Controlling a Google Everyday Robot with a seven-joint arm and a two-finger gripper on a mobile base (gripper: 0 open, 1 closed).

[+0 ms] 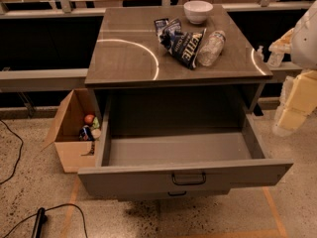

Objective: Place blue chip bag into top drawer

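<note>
Tool (293,108) at the far right edge of view, pale and blocky, off the counter (124,66) and beside the right wall of the top drawer (188,170). Cannot tell whether spread or pressed together.

Blue chip bag (184,46) well apart from it, up and to the left, flat near the middle of the counter. Crinkled, dark navy, white lettering facing up. Long axis on a diagonal: one end toward the rear left, the other toward the front right, nearer the counter's front edge. Just beside its right flank, perhaps touching, a clear water bottle (212,47) on its side, slanted toward the rear right. By the bag's rear end, a small dark packet (161,25). Behind both, a white bowl (198,11), upright.

Counter dark and glossy, with a bright curved reflection across its left half. Below it, top drawer pulled far out, grey inner floor showing, dark handle (188,178) centred on the front panel. Under that, a lower drawer front (173,196) with a smaller handle.

Left of the cabinet, an open cardboard box (69,152) on a speckled floor (218,217), small items inside. Black cable (15,150) at far left; orange tape lines on the floor; dark shelving behind.
</note>
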